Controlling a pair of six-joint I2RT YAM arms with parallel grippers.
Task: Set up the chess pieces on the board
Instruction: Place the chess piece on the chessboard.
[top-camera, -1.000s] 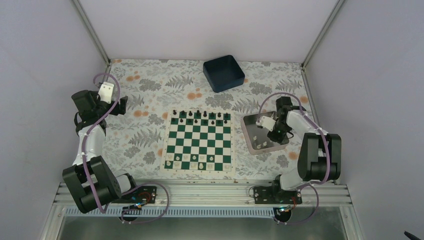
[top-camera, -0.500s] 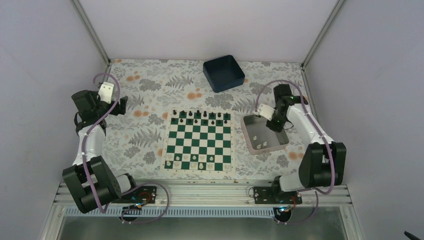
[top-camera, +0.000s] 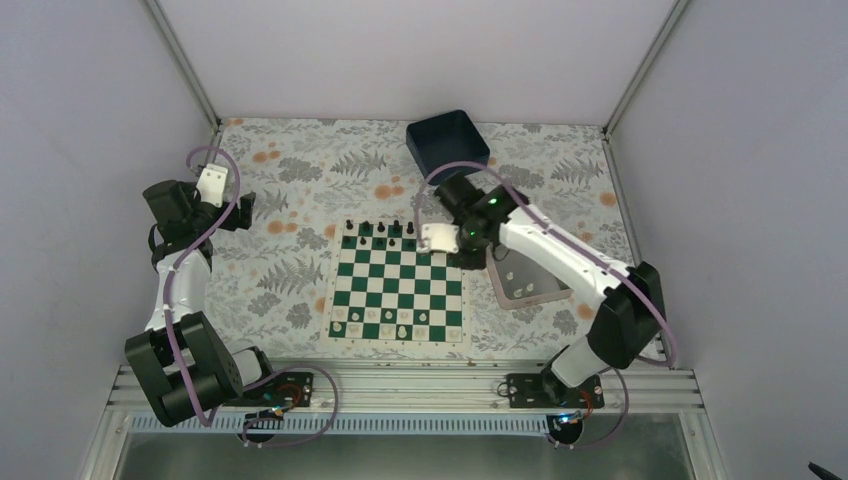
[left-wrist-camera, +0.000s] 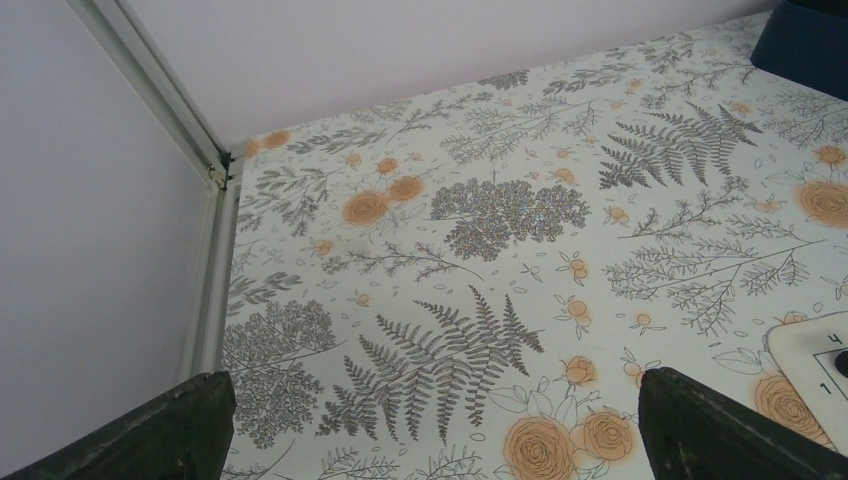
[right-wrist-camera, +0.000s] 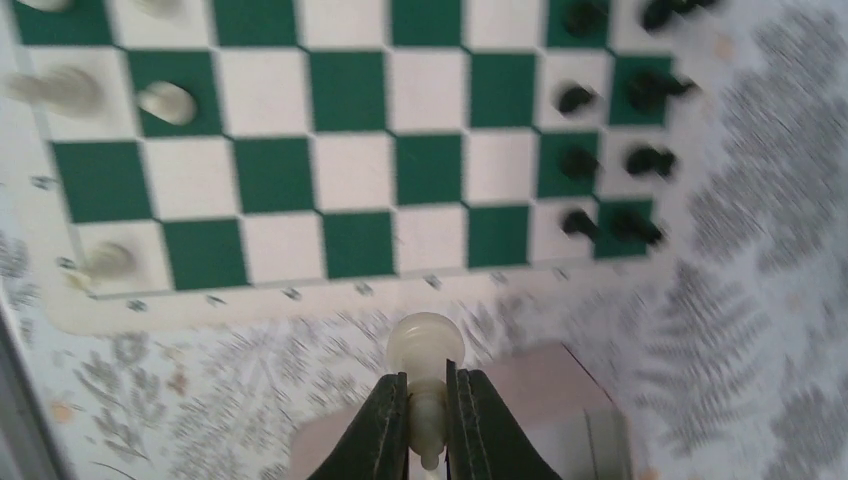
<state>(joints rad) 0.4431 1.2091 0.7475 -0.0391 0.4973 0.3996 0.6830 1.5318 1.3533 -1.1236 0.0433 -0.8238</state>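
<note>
My right gripper (right-wrist-camera: 427, 380) is shut on a cream chess piece (right-wrist-camera: 426, 345), which I hold by its stem with the round base pointing forward. In the top view the right gripper (top-camera: 440, 240) hovers over the far right corner of the board (top-camera: 400, 283). Several white chess pieces (top-camera: 385, 322) stand on the board's near rows, and black pieces (top-camera: 400, 235) fill the far rows. More white pieces (top-camera: 515, 272) lie in the silver tray (top-camera: 545, 292). My left gripper (top-camera: 245, 208) stays far left, open and empty (left-wrist-camera: 430, 400).
A dark blue bin (top-camera: 447, 145) sits at the back, beyond the board. The tray lies right of the board, under my right arm. Flowered cloth covers the table. A metal frame post (left-wrist-camera: 215, 170) runs along the left edge.
My right gripper shut on a white piece in the tray, lifted it and swung left to the board's far right corner. The left arm has not moved.
</note>
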